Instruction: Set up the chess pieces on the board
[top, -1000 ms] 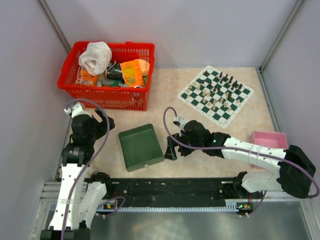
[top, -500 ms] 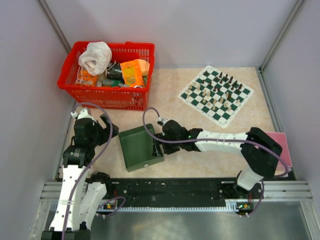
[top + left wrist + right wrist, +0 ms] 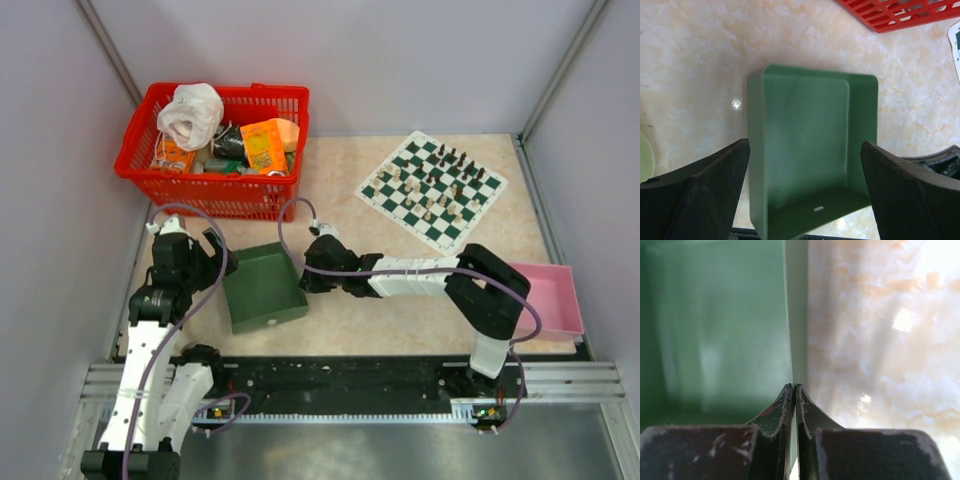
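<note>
The board (image 3: 431, 190) lies at the back right, with black and cream chess pieces (image 3: 443, 182) standing scattered on its squares. A plain dark green tray (image 3: 262, 288) sits at the front centre. My right gripper (image 3: 304, 279) is shut on the tray's right wall; in the right wrist view the wall (image 3: 796, 315) runs straight into the closed fingertips of the gripper (image 3: 794, 387). My left gripper (image 3: 213, 262) hovers at the tray's left side, open; in the left wrist view the gripper (image 3: 805, 145) straddles the tray (image 3: 805, 125) with nothing gripped.
A red basket (image 3: 215, 140) full of odd items stands at the back left. A pink bin (image 3: 545, 295) sits at the right edge. Side walls close in on both sides. A pale green object (image 3: 642, 155) shows at the left wrist view's left edge.
My right arm has swung left to the green tray and closed on its right wall. The tray has shifted left and turned a little. The left gripper dropped slightly towards it.
</note>
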Action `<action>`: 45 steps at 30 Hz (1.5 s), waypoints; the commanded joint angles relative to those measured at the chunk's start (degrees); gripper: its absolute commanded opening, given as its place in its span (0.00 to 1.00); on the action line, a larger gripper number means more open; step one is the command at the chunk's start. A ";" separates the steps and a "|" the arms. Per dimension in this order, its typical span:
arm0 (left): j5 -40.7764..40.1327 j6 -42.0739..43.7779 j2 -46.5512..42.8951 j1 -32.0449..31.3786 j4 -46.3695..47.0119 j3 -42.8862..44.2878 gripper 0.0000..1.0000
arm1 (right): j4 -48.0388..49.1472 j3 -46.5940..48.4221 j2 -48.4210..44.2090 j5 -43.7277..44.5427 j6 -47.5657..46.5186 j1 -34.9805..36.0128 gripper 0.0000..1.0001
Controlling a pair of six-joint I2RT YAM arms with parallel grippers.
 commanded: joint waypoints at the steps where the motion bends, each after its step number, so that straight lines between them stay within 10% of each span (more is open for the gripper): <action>1: -0.07 0.39 -0.66 0.22 1.13 1.80 0.97 | 9.32 5.00 4.12 2.11 5.74 0.35 0.00; 15: 0.01 0.04 -0.31 0.14 1.48 2.59 0.97 | 12.84 10.02 7.12 7.38 7.51 -0.18 0.02; 25: 0.01 -0.40 0.92 0.22 2.70 2.15 0.97 | 13.29 9.84 5.63 5.55 5.23 -0.44 0.34; 33: -2.36 -0.13 3.12 0.22 4.11 3.56 0.99 | 5.92 2.82 -12.10 8.96 -3.21 -1.76 0.57; 45: -5.44 -2.86 8.31 0.22 4.81 8.66 0.99 | -21.26 -9.39 -39.80 13.19 10.05 -21.53 0.61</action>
